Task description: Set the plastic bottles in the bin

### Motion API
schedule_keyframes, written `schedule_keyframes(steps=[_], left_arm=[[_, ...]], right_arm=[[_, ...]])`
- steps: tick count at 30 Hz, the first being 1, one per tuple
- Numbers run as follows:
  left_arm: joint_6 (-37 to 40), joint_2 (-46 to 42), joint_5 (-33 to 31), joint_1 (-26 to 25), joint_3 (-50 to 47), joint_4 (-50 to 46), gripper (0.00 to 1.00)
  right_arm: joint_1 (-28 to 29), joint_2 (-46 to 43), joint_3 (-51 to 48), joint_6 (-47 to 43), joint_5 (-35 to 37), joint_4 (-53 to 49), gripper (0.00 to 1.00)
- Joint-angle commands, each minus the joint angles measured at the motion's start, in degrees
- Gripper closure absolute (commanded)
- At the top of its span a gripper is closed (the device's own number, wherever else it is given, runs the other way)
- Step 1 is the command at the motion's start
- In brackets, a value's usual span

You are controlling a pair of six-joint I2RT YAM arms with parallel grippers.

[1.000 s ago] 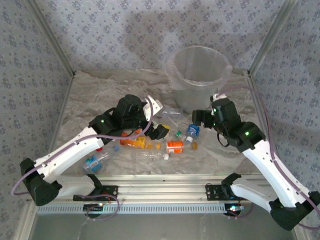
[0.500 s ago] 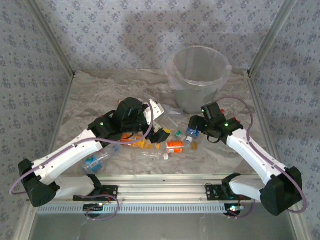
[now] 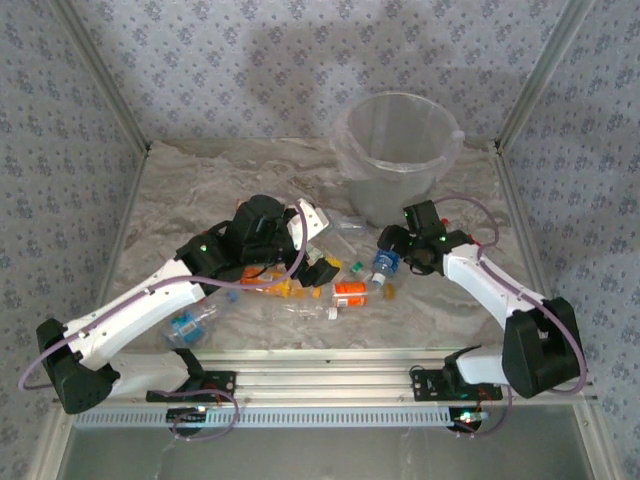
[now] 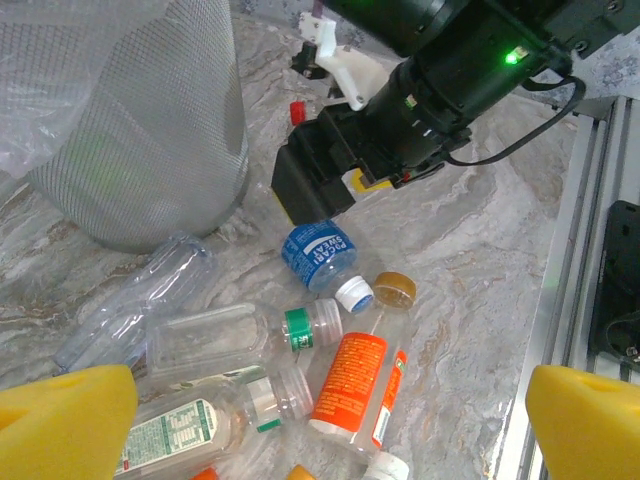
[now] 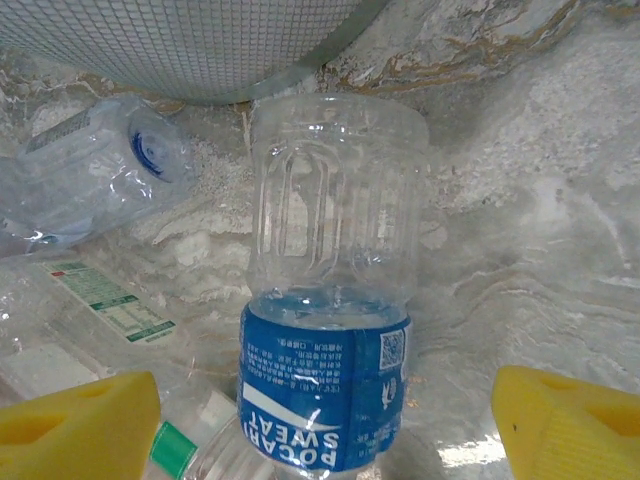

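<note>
The bin (image 3: 398, 150) stands at the back right; its meshed wall also shows (image 4: 130, 120) (image 5: 200, 40). A pile of plastic bottles lies in front of it. My right gripper (image 3: 390, 246) (image 5: 325, 430) is open, its yellow fingers (image 5: 80, 420) on either side of a blue-labelled bottle (image 3: 385, 264) (image 5: 330, 330) (image 4: 320, 255) lying on the table. My left gripper (image 3: 325, 265) (image 4: 330, 420) is open above an orange-labelled bottle (image 4: 350, 390) (image 3: 350, 291) and a clear green-banded bottle (image 4: 230, 340), holding nothing.
More bottles lie to the left: an orange-filled one (image 3: 265, 285), a clear one (image 3: 305, 311) and a blue-labelled one (image 3: 185, 322). A crushed clear bottle (image 5: 90, 185) lies by the bin's foot. A loose red cap (image 4: 297, 111) sits behind my right gripper. The metal rail (image 3: 330, 360) runs along the front edge.
My right arm has swung left and down, bringing its open gripper around the blue-labelled bottle. My left gripper has shifted only slightly over the pile.
</note>
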Motion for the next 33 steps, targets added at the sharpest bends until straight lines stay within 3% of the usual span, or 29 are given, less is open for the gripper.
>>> schedule_keyframes(steps=[1,33], left_arm=[[1.2,0.4,1.3,-0.3,1.6,-0.2,0.00],[0.5,0.6,1.3,-0.2,2.1,-0.4,0.00]], right_arm=[[-0.4,2.2,0.1,0.6,-1.3,1.7,0.12],[0.0,13.8,0.8,2.5,-1.2,8.5,0.25]])
